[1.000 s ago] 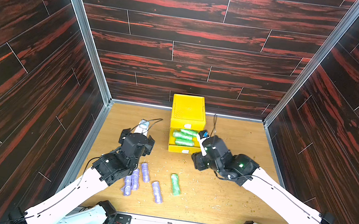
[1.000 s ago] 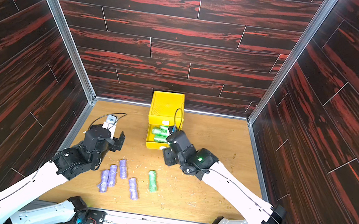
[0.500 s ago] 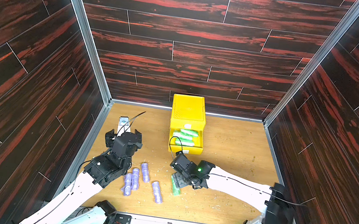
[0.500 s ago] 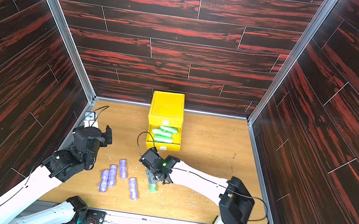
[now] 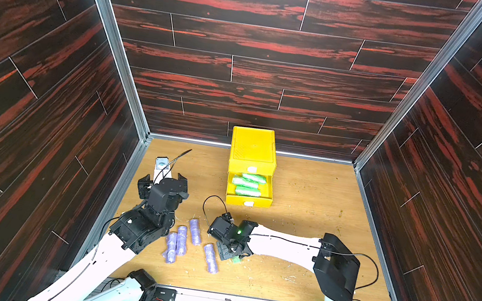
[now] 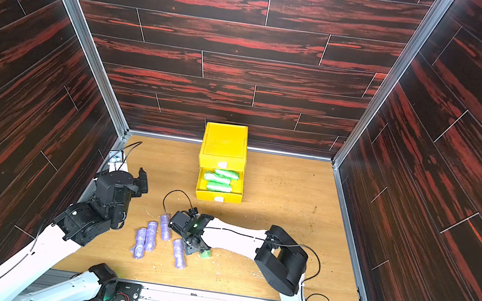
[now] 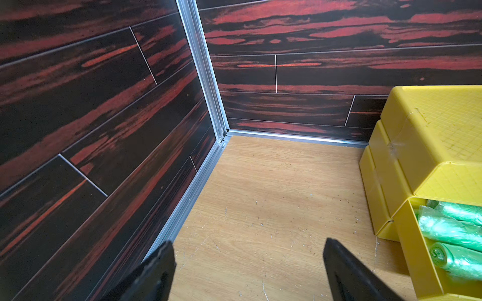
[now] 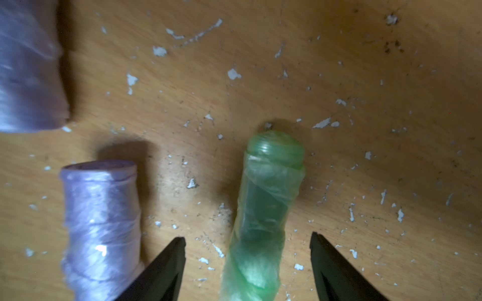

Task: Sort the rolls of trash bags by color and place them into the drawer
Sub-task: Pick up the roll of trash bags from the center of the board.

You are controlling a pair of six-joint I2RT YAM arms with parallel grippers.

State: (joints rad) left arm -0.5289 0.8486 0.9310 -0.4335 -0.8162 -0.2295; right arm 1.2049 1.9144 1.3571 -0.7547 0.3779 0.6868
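Straddling the lone green roll (image 8: 271, 187) near centre with the right gripper (image 8: 246, 235) spread wide, nothing gripped yet; destined for the far drawer (image 5: 261, 202) holding three like it. Idling left, left gripper (image 7: 247, 241) agape, empty.

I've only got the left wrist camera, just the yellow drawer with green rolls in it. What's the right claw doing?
Observer: The right claw is open, straddling a green roll lying on the table, not gripping it.
Operator: Any other rolls out there?
Observer: Four purple rolls lie on the table beside that green one.
Operator: How many green ones in the drawer?
Observer: Three stored green rolls, side by side in the open drawer.
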